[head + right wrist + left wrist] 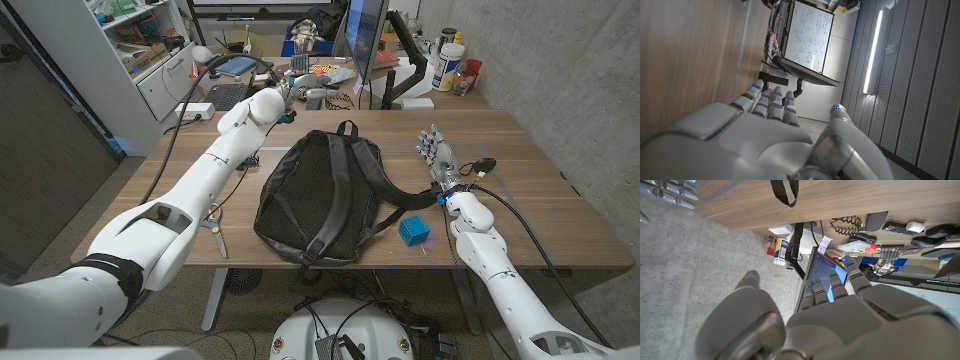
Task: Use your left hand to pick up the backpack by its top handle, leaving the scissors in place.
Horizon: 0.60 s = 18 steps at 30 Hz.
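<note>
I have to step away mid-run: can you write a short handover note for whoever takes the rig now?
Left hand: open, holding nothing, raised beyond the backpack's far left corner.
Right hand: open, idle at the table's right side.
Backpack: lies flat mid-table, top handle at its far end, untouched.
Scissors: near the left front edge, under the left arm.
Done: approach only.
Left: grip the handle, lift, leave the scissors alone.

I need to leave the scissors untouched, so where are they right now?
In the head view the scissors lie near the table's front edge on the robot's left, beside the left forearm and left of the backpack.
</note>
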### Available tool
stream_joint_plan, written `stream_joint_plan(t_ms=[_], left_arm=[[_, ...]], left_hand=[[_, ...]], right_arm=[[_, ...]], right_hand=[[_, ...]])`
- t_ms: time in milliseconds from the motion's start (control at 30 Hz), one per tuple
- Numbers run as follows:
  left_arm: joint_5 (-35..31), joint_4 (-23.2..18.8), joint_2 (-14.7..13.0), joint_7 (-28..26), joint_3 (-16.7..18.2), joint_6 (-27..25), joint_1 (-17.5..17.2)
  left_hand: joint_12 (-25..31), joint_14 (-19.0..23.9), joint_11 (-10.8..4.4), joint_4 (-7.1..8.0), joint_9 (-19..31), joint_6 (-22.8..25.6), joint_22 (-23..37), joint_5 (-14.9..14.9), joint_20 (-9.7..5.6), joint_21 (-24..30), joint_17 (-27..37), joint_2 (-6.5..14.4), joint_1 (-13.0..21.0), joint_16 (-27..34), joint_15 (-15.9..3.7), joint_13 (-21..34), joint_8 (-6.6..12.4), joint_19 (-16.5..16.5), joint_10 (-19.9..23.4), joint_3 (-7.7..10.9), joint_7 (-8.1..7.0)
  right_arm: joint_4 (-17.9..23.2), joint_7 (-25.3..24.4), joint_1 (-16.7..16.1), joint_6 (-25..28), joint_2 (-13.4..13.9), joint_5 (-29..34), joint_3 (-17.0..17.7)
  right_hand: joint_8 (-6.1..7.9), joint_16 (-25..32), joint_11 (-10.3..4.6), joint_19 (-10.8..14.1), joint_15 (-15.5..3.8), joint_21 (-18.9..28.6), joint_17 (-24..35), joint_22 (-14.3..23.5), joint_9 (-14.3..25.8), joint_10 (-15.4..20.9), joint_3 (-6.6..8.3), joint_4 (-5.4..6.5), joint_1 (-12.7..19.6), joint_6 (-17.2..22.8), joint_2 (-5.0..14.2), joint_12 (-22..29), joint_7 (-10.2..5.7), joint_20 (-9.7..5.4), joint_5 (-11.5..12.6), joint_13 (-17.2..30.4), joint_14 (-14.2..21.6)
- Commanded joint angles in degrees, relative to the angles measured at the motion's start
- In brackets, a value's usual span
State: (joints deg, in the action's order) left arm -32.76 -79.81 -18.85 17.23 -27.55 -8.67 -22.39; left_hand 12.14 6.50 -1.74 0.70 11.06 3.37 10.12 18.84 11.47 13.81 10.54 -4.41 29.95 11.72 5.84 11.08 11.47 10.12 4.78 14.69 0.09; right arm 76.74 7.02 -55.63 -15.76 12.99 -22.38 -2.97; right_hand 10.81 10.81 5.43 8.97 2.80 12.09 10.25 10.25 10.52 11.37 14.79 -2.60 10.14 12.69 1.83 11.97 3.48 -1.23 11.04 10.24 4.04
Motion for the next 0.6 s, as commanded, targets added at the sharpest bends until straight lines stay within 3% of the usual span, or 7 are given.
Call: stream_joint_plan(t_ms=[33,600], left_arm=[[-2.8,1.0,0.1,0.4,-3.2,-2.2,2.6],[-7.0,3.8,0.6,4.1,-8.7,-4.9,7.0]], left_hand=[[0.6,1.3,-0.06,-0.42,0.3,0.6,0.2,-0.1,0.25,0.7,0.1,-0.7,0.3,0.6,0.02,0.3,0.48,0.9,0.6,-0.12,-0.19],[-0.1,2.0,-0.78,-2.79,0.3,-2.1,0.2,-0.1,0.71,0.8,0.0,-2.9,3.7,0.0,-0.02,0.4,-0.28,3.8,-0.8,-0.80,-0.39]], right_arm=[[-1.0,0.3,0.8,-0.4,-0.3,-0.2,-0.1],[-1.5,0.5,1.4,-0.6,-0.4,-0.6,0.2]], right_hand=[[0.22,0.3,0.10,0.3,-0.11,0.2,0.2,0.3,0.2,0.3,-0.21,0.16,0.0,0.2,0.39,0.4,0.03,0.01,0.2,0.3,0.7],[0.20,0.3,0.22,1.5,-0.12,0.5,0.3,0.4,0.2,0.3,-0.38,0.18,-0.2,0.0,0.37,0.3,0.07,-0.09,0.2,0.3,1.0]])
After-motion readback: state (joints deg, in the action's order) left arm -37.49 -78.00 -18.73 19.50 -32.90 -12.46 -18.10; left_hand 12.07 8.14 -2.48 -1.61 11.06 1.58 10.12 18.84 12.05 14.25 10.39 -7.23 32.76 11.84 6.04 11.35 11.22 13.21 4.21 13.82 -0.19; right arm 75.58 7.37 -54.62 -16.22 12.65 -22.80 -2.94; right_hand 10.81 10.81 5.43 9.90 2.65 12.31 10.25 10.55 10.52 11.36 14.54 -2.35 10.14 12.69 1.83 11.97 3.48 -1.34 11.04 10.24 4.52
